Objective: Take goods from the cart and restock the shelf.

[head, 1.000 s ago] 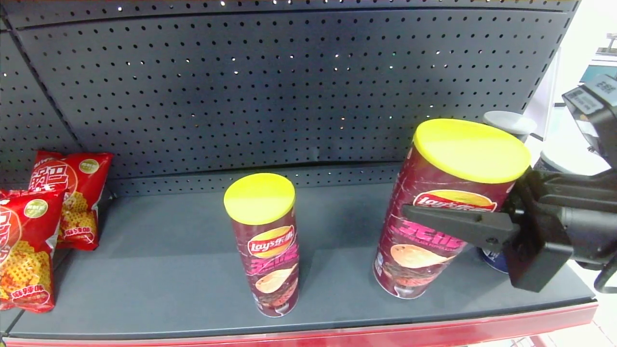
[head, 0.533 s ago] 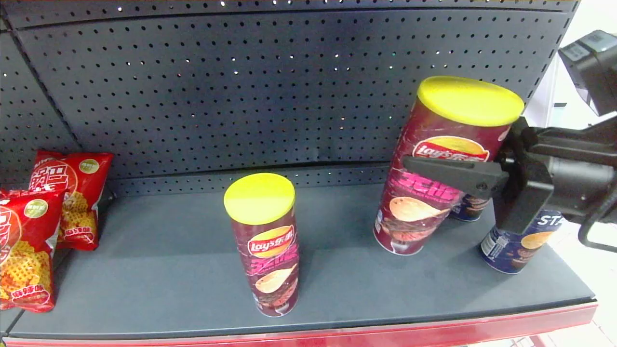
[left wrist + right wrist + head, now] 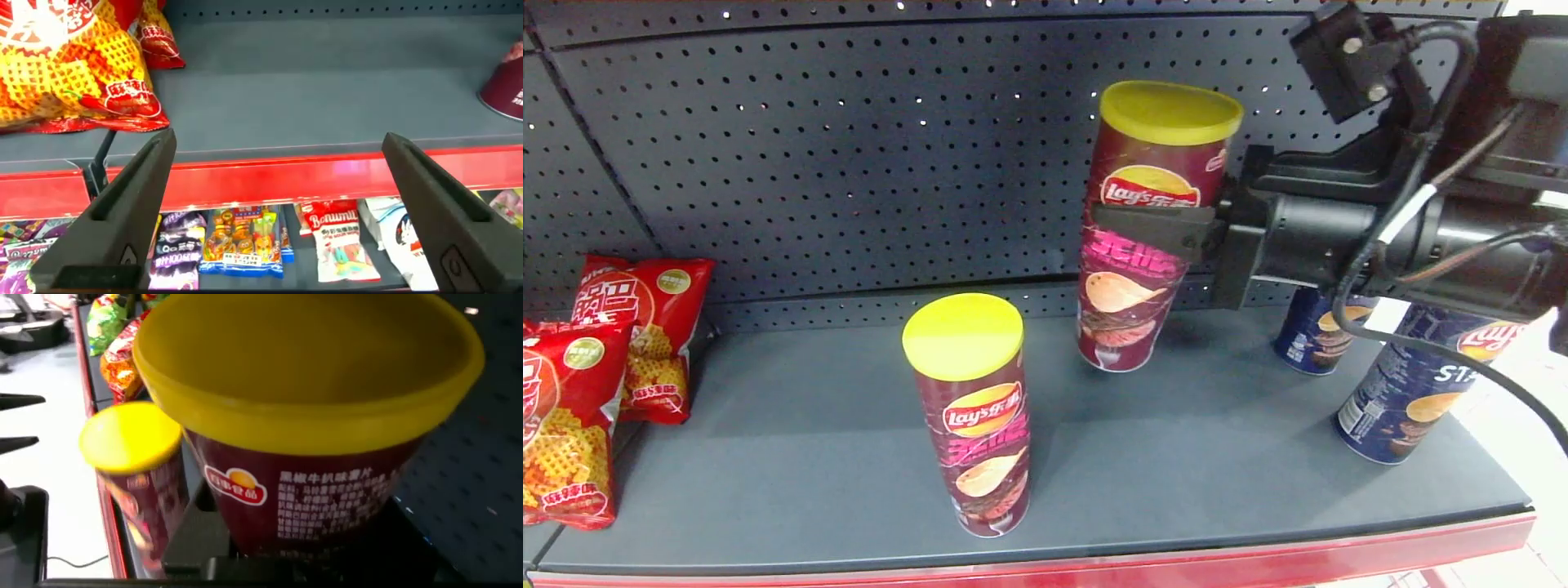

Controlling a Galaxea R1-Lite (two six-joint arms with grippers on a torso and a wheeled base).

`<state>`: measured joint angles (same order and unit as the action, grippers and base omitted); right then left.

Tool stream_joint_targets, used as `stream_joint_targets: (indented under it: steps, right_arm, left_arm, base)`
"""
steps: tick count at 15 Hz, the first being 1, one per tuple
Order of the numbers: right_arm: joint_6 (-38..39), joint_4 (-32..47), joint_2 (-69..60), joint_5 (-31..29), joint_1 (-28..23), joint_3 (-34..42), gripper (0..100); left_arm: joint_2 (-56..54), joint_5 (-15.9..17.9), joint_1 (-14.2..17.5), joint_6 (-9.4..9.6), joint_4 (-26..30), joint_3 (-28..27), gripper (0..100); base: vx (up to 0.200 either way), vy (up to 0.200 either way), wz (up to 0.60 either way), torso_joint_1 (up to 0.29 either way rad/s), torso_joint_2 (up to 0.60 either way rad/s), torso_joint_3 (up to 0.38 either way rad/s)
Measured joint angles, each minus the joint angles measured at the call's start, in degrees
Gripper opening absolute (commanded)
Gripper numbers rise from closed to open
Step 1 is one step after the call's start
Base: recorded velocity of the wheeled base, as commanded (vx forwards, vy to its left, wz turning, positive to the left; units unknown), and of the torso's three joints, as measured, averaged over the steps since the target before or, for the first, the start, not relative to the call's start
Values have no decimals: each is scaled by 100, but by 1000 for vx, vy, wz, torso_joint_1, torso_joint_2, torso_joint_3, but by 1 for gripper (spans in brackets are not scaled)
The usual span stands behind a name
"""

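We hold the tilted chip can (image 3: pixel 1127 298) clamped in our right gripper (image 3: pixel 1147 224); set down crooked, it could topple

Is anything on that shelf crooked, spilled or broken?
Only the held can, clamped in the right gripper, leans a little. I can't tell whether its base touches the shelf. The front can stands upright, and nothing looks spilled or dented.

Standing can (image 3: pixel 970 408) on the shelf (image 3: pixel 809 457), near its front. Behind it and rightward, the right hand (image 3: pixel 1153 222) holds a second can (image 3: pixel 1131 302), seemingly just off the shelf. Further right, two cans (image 3: pixel 1401 400); far left, snack bags (image 3: pixel 572 392).
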<state>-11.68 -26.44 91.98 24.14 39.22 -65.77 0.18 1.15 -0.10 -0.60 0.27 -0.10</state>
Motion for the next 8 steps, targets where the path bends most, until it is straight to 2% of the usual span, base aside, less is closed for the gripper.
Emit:
stream_joint_targets:
  steps: [4,7,8]
  right_arm:
    - [-9,-7,689,137,162,-542,0]
    - [-140,-79,1169,651,-20,-842,0]
    - [-239,-76,1320,1033,-101,-918,0]
  left_arm:
    - [0,0,0,0,-2,0,100]
    - [2,-2,0,0,-2,0,100]
    - [2,-2,0,-2,0,0,100]
  base:
    - [0,0,0,0,0,0]
    - [0,0,0,0,0,0]
    - [0,0,0,0,0,0]
